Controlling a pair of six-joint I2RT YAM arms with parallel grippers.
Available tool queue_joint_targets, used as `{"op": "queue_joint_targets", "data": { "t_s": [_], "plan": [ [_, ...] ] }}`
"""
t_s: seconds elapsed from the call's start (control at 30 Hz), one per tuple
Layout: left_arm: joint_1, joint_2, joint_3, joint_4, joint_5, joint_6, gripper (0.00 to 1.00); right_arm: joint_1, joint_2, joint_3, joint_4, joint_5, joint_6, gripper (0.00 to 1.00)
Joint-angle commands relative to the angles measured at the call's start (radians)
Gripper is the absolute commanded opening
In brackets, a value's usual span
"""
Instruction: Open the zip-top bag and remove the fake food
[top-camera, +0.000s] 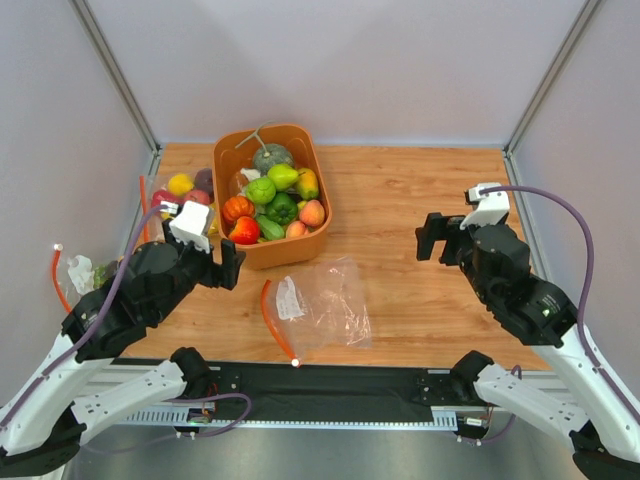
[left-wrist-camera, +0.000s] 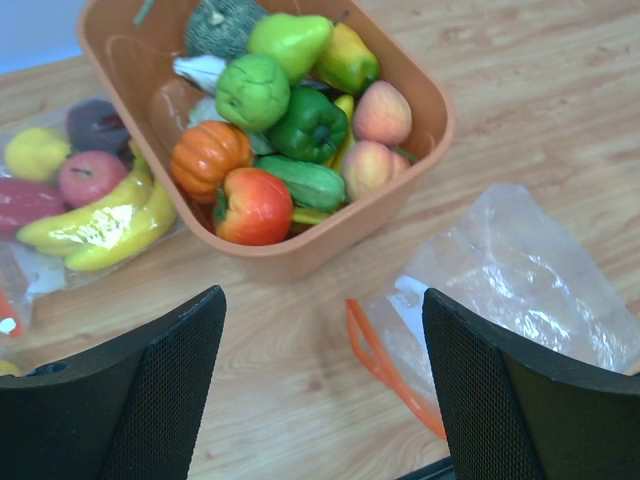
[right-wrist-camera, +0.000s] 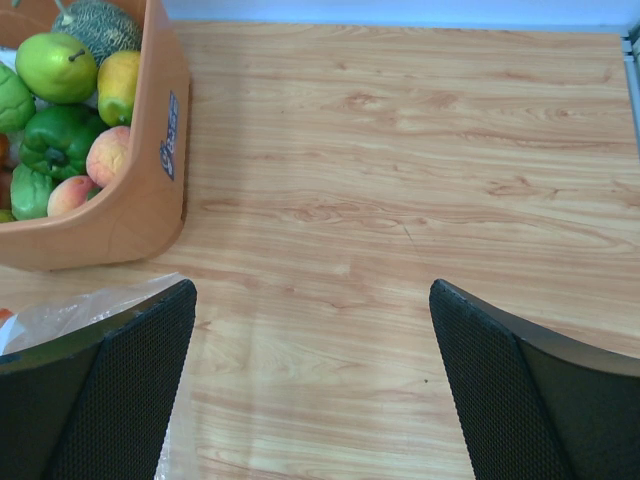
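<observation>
On the wooden table (top-camera: 430, 310), near its front edge and about midway between my two arms, the zip-top bag (top-camera: 322, 303) lies flat and crumpled. Its red-orange zip strip (top-camera: 276, 322) curls along the bag's left side, and the small white label (top-camera: 289, 299) sits just inside that strip. Neither pincer touches the bag.

My left gripper (top-camera: 222, 268) hangs just left of the bag and just near of the orange tub (top-camera: 287, 252). In the left wrist view its jaws stand wide apart with only table between them, so it is released, and the bag's mouth shows beside the right finger (left-wrist-camera: 520, 400).

My right gripper (top-camera: 436, 238) hovers well to the right of the bag, over bare wood. Its jaws are also spread wide and grasp nothing. The bag's edge shows only at the lower left of the right wrist view, beside the left finger.

Far of the bag, the tub holds the fake food (top-camera: 262, 190): green apple-like pieces, orange-red round ones and peach-red ones piled together, with a grey-green stemmed melon (top-camera: 271, 157) at the tub's far end.

Left of the tub, touching its wall, lies a second clear bag (left-wrist-camera: 80, 200) showing a yellow banana, a lemon and a purple fruit.
</observation>
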Motion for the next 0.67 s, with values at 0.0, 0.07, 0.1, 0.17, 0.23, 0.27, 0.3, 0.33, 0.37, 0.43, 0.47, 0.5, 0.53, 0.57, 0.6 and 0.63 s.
{"op": "queue_joint_targets", "data": {
  "t_s": [0.0,0.07,0.1,0.17,0.23,0.27,0.3,0.33,0.37,0.43,0.47,0.5,0.53,0.57,0.6,0.63],
  "plan": [
    [-0.004,0.033,0.047,-0.027,-0.073,-0.018,0.87,-0.002,-0.022,-0.006,-0.017,0.044,0.016,1.0],
    [-0.004,0.044,0.059,-0.044,-0.073,-0.02,0.87,-0.002,-0.027,-0.005,-0.025,0.046,0.019,1.0],
    [-0.004,0.053,0.061,-0.047,-0.072,-0.021,0.86,-0.002,-0.032,-0.005,-0.026,0.046,0.022,1.0],
    [-0.003,0.059,0.065,-0.059,-0.076,-0.027,0.87,-0.004,-0.038,-0.006,-0.025,0.047,0.024,1.0],
    [-0.004,0.062,0.067,-0.064,-0.088,-0.038,0.87,-0.002,-0.044,-0.006,-0.023,0.049,0.025,1.0],
    [-0.003,0.062,0.067,-0.064,-0.09,-0.037,0.87,-0.002,-0.045,-0.006,-0.023,0.052,0.025,1.0],
    [-0.003,0.065,0.067,-0.064,-0.092,-0.038,0.87,-0.002,-0.047,-0.005,-0.025,0.055,0.024,1.0],
    [-0.003,0.067,0.069,-0.064,-0.092,-0.038,0.87,-0.002,-0.049,-0.002,-0.026,0.056,0.025,1.0],
    [-0.004,0.068,0.07,-0.064,-0.092,-0.04,0.87,-0.002,-0.05,-0.002,-0.029,0.057,0.025,1.0],
    [-0.003,0.07,0.072,-0.062,-0.093,-0.035,0.87,-0.002,-0.05,0.001,-0.029,0.063,0.024,1.0],
    [-0.004,0.07,0.073,-0.062,-0.093,-0.032,0.86,-0.002,-0.05,0.003,-0.029,0.064,0.022,1.0],
    [-0.003,0.071,0.075,-0.065,-0.093,-0.031,0.86,-0.002,-0.052,0.003,-0.031,0.067,0.024,1.0],
    [-0.003,0.071,0.076,-0.067,-0.095,-0.028,0.86,-0.002,-0.05,0.003,-0.032,0.069,0.024,1.0],
    [-0.004,0.073,0.081,-0.068,-0.096,-0.027,0.86,-0.002,-0.052,0.003,-0.032,0.067,0.024,1.0],
    [-0.003,0.073,0.082,-0.071,-0.099,-0.026,0.86,-0.004,-0.052,0.001,-0.032,0.07,0.024,1.0],
    [-0.004,0.074,0.084,-0.073,-0.101,-0.023,0.87,-0.002,-0.052,0.001,-0.032,0.072,0.022,1.0]
  ]
}}
